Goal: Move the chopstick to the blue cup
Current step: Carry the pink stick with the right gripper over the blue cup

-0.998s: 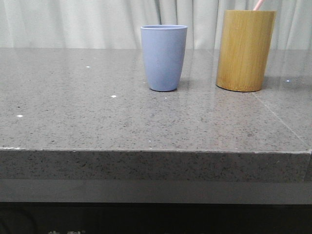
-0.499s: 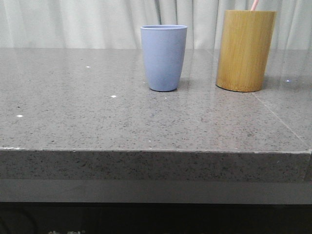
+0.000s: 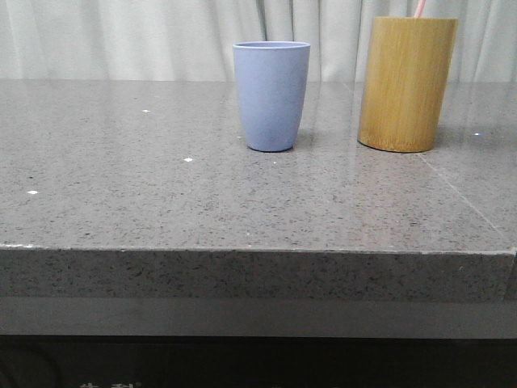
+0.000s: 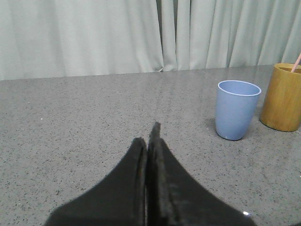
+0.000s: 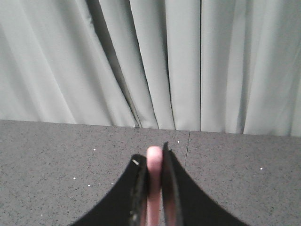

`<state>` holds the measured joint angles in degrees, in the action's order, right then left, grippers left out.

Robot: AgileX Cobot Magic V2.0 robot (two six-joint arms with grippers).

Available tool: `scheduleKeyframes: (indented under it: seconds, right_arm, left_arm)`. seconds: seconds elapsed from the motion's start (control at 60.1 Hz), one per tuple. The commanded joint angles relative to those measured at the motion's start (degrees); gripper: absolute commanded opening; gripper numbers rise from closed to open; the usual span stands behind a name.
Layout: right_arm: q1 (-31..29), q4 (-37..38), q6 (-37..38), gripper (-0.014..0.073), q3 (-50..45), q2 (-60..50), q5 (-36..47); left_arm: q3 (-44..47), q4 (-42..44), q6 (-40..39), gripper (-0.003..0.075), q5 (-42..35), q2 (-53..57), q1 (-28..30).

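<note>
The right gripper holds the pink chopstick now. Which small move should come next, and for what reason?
Probably lift straight up. The right gripper is shut on the chopstick, whose lower part apparently sits inside the bamboo holder, beside the blue cup. It likely must clear the holder's rim before moving sideways.

right tool (image 5: 153, 188) clamped on chopstick (image 5: 153, 183) | grey table (image 5: 56, 155) | curtain (image 5: 188, 61) behind

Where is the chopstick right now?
The chopstick is clamped in the right gripper; in the front view its pink tip pokes above the bamboo cup, right of the blue cup.
</note>
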<state>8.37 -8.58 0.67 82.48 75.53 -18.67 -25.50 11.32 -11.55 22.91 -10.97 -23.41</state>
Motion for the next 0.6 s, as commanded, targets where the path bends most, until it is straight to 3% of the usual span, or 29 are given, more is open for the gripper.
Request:
scheduleKeyframes:
  seconds: [0.0,0.299,0.582]
  right_arm:
    - [0.1,0.6,-0.3,0.0013,4.6,-1.7,1.6]
    - [0.5,0.5,-0.3,0.0013,12.9,-1.7,-6.8]
    - [10.7,0.2,-0.7,0.0013,14.4,-1.2,-5.5]
  left_arm:
    - [-1.4,-0.2,-0.6,-0.0019,-4.9,-0.7,0.0]
    - [-1.4,-0.2,-0.6,-0.0019,-4.9,-0.7,0.0]
    - [-1.4,-0.2,-0.6,-0.0019,-4.9,-0.7,0.0]
